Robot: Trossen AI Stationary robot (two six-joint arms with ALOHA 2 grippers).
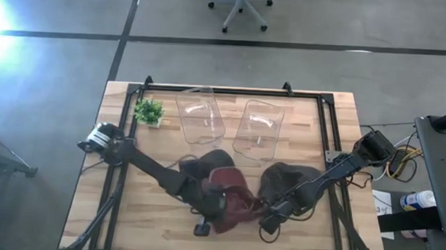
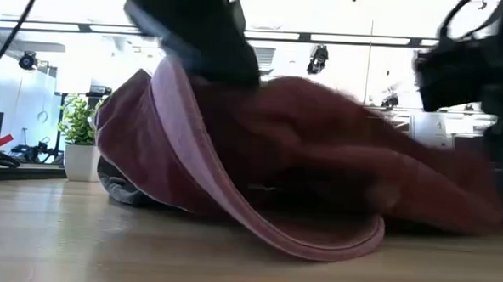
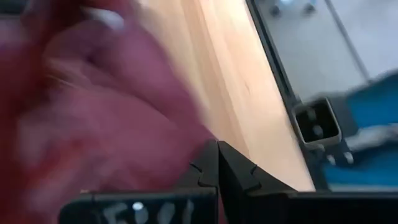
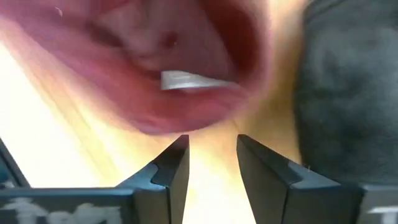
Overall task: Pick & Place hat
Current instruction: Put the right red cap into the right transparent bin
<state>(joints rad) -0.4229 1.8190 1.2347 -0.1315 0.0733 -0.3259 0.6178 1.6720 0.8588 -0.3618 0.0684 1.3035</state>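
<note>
On your left, the left pincer (image 1: pixel 217 203) is pressed together beside the maroon hat (image 1: pixel 233 196), which lies crumpled at the desk's (image 1: pixel 156 236) front centre. It looks soft, light and floppy, so take it by the stiffer brim. To the right, the right pincer (image 1: pixel 268 215) stands apart near the hat; behind, two clear bins (image 1: pixel 200 116) appear empty.

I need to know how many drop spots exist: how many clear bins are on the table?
2. One clear bin sits at the table's far side beside the plant; the other lies just right of it, above the hats. None seems hidden.
</note>
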